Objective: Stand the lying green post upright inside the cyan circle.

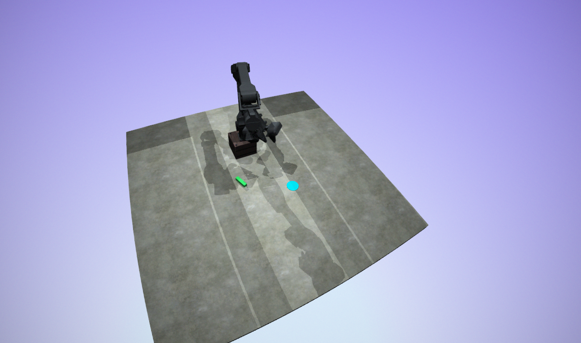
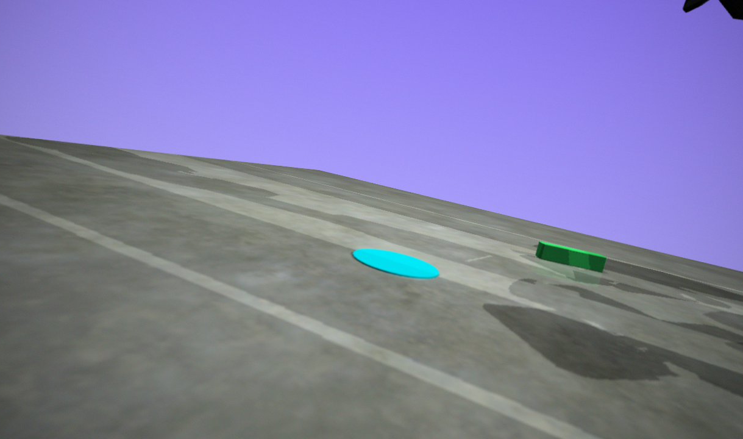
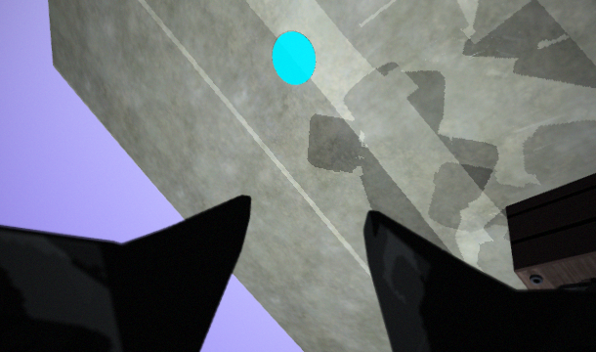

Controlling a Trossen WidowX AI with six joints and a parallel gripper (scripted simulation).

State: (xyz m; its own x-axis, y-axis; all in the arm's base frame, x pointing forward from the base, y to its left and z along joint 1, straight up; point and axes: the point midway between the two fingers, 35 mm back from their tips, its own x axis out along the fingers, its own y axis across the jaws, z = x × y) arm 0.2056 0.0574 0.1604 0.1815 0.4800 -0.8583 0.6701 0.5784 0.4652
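Post (image 1: 241, 181) lay flat at center-left of the top view, well apart from circle (image 1: 292, 186). Gripper (image 3: 308, 215) hung near the brown base block (image 1: 242, 146), fingers apart, holding nothing.

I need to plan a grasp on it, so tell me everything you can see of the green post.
The green post is a short, bright green bar with a rectangular cross-section, flat faces and sharp edges, plain and matte. It lies flat on its long side on the grey floor, apart from the cyan circle and outside it. Nothing touches it but the floor. The gripper is open, empty and well above, near the arm's base. The wrist view does not show the post.
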